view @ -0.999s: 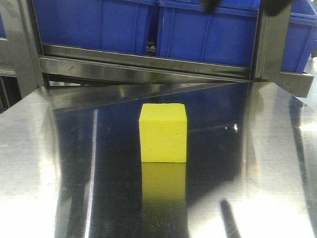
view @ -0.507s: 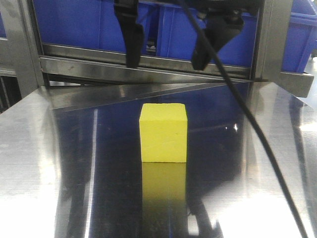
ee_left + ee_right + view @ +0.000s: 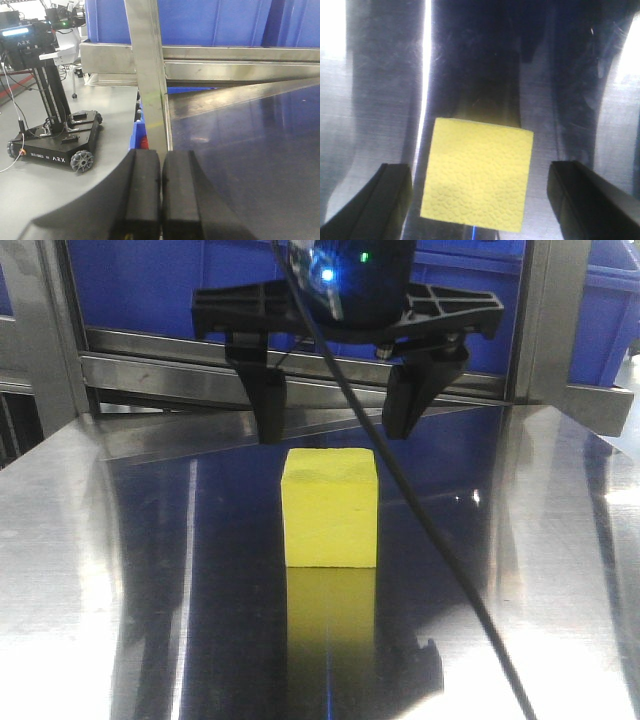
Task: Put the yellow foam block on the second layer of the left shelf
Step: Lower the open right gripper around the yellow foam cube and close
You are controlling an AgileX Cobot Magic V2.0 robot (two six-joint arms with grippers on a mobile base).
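Observation:
The yellow foam block (image 3: 330, 508) stands on the shiny steel table (image 3: 90, 580), near its middle. My right gripper (image 3: 335, 428) hangs open just above and behind the block, one black finger on each side. The right wrist view looks down on the block (image 3: 477, 175) lying between the spread fingers of the right gripper (image 3: 480, 200), touching neither. My left gripper (image 3: 161, 160) is shut with nothing in it, over the table's left edge. Behind the table runs a shelf layer's steel front rail (image 3: 200, 375) with blue bins (image 3: 440, 310) on it.
A black cable (image 3: 430, 540) runs from the right gripper down across the table to the front right. Steel uprights (image 3: 545, 320) frame the rack, and one upright (image 3: 150, 75) is close ahead of the left gripper. A black wheeled base (image 3: 55, 145) stands on the floor at left.
The right gripper has come down from the top of the front view, open, until its fingertips hang just above the block's top. The block has not moved.

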